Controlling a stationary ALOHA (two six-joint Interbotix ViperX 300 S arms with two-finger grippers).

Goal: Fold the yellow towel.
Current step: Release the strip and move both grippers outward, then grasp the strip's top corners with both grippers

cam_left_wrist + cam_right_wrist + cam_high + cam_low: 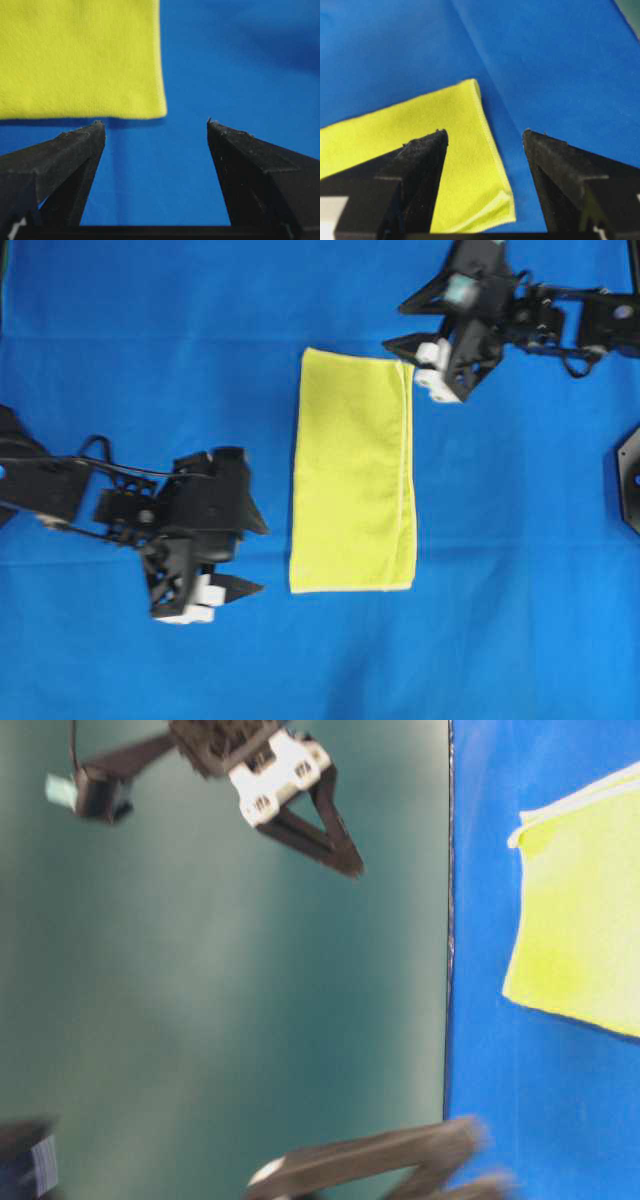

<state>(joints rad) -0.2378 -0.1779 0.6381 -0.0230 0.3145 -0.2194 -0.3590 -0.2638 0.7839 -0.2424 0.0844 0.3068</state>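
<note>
The yellow towel [353,472] lies flat on the blue tabletop [520,640] as a tall rectangle, near the middle of the overhead view. Its paler stitched hem runs along the right long edge and the bottom short edge; two hem layers are visible, one over the other, at the upper right corner, so the cloth is doubled over.

Left claw [240,592]: released, fingers spread wide, nothing between them. It is positioned to the left of the towel's lower left corner and is clear of the cloth. In the left wrist view, the towel's corner [80,57] appears beyond and between the two black fingertips [95,131], with blue tabletop showing in the gap.

Right claw [400,330]: released, fingers spread wide, nothing gripped. It is positioned at the towel's upper right corner. In the right wrist view, the folded corner [470,165] lies below the open fingers, nearer the right fingertip; contact with the cloth cannot be confirmed.

In the table-level view, both claws appear raised off the blue surface; the lower one is blurred.
</note>
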